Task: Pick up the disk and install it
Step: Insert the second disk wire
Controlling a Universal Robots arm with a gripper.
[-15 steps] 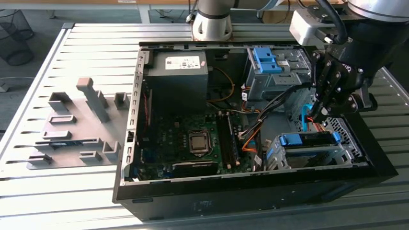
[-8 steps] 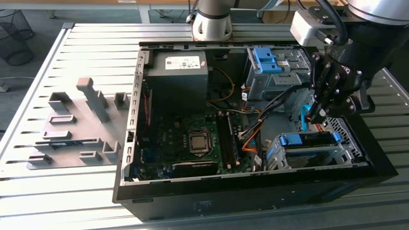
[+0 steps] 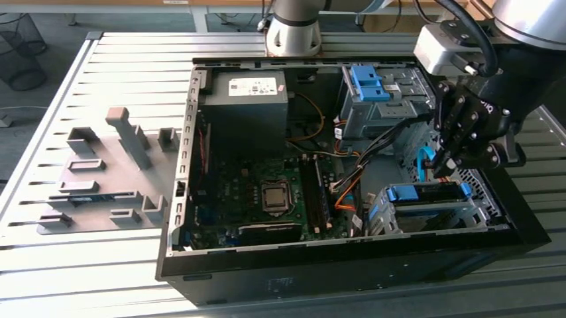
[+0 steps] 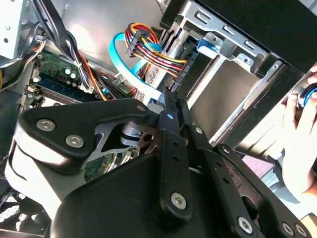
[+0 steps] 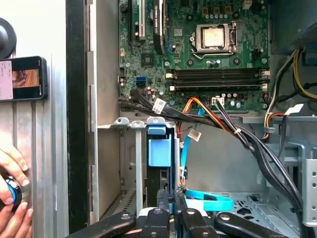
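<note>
The disk [image 3: 426, 193], framed by bright blue rails, sits in the top slot of the metal drive cage [image 3: 389, 222] at the front corner of the open computer case, on the exterior view's right. In the first wrist view its blue front [image 5: 157, 148] shows inside the cage. My gripper [image 3: 439, 171] hangs just above and behind the cage, apart from the disk. In both wrist views its fingers [image 4: 171, 106] lie nearly together, most likely with something thin between them, and in the first wrist view the gripper [image 5: 172, 199] points toward the disk's end.
A light-blue flat cable [image 4: 130, 64] and bundled power wires [image 5: 233, 129] run close by the fingers. A blue bracket [image 3: 367, 83] tops the rear cage; the grey power-supply box [image 3: 246, 99] stands behind the motherboard [image 3: 265, 192]. A person's hand [image 4: 299, 134] is beside the case. Grey fixtures [image 3: 97, 179] lie left.
</note>
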